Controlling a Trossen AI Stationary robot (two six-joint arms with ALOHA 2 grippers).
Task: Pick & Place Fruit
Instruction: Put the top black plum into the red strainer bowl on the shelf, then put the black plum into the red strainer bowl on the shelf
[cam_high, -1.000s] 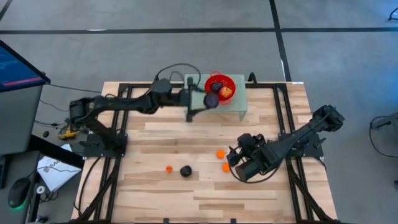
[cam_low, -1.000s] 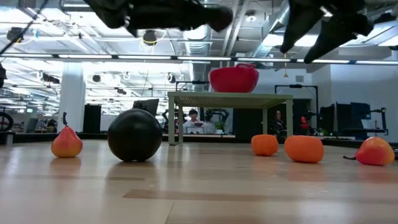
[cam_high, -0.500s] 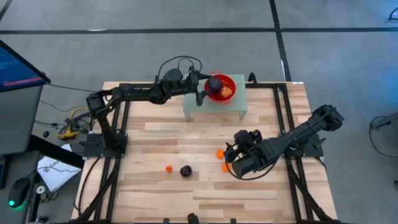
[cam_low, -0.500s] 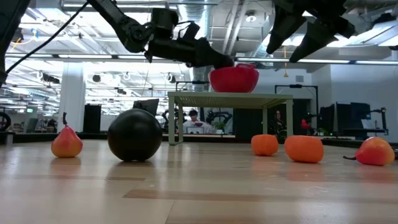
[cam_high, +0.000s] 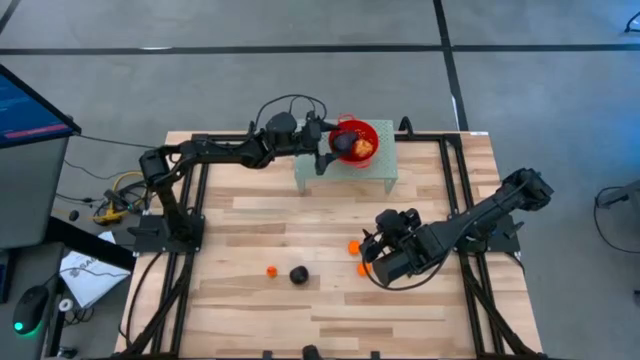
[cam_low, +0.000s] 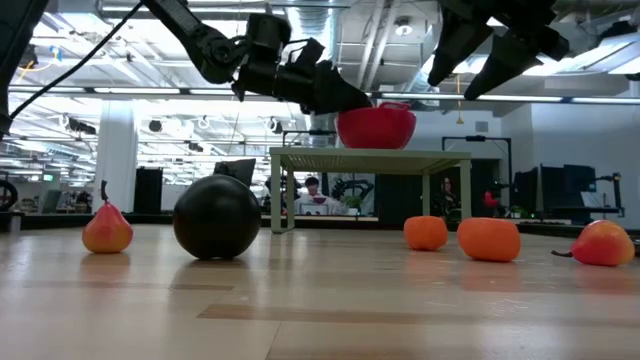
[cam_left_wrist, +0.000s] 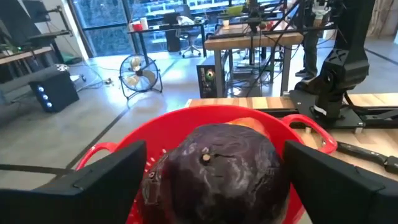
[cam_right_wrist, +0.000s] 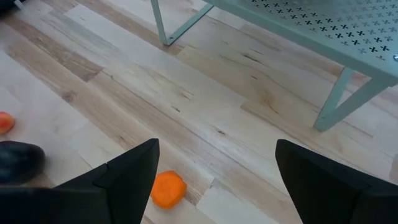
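Left wrist view: purple fruit (cam_left_wrist: 214, 168) between spread left claw (cam_left_wrist: 211, 177) fingers, released in red bowl (cam_left_wrist: 124, 149); right claw (cam_right_wrist: 211, 180) spread above orange fruit (cam_right_wrist: 168, 189).

- A big dark purple fruit (cam_left_wrist: 217, 165) sits in the red bowl (cam_high: 365, 135), between the left gripper (cam_left_wrist: 214, 171) fingers, which are spread apart on each side of it. It looks round and a bit shiny.
- An orange-red fruit (cam_high: 364, 147) lies in the bowl, on its right side.
- A black round fruit (cam_high: 298, 274) lies on the bench (cam_high: 260, 220), near the front, a little left of the middle.
- A small orange fruit (cam_high: 271, 271) lies just left of the black one. In the low view it looks like a little pear.
- Two more small orange fruits lie to the right: one (cam_high: 353, 247) farther back, one (cam_high: 362, 268) nearer, beside the right gripper (cam_high: 385, 262).
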